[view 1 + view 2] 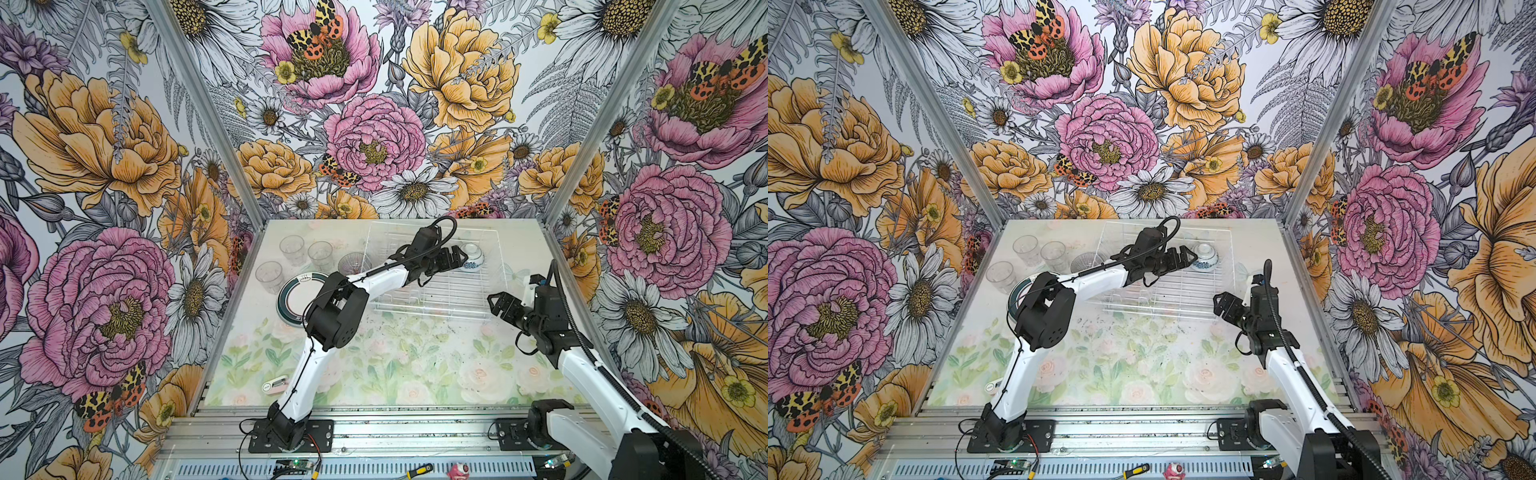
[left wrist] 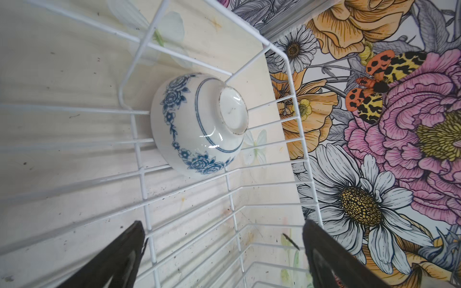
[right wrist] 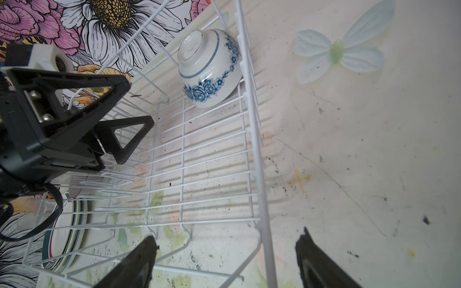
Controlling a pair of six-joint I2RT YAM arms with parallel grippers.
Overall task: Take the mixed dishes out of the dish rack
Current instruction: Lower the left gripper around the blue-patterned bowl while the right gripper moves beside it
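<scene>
The left gripper hangs low over the white wire dish rack, fingers spread wide and holding nothing. It points at a small white bowl with blue flowers but stands short of it. The bowl lies overturned and tilted, foot ring up, on the rack floor at the rack's 1 o'clock corner, against the side wires, and is the only dish in the rack. The rack itself sits toward 1 o'clock on the floral table.

The right gripper waits just outside the rack's 4 o'clock corner, its fingers likewise apart and empty.

Off the rack, at the table's 10 o'clock, stand three clear tumblers. A ribbed glass bowl sits just beside the rack's 9 o'clock edge. A stack of dark-rimmed plates lies at 9 o'clock, partly behind the left arm's elbow.
</scene>
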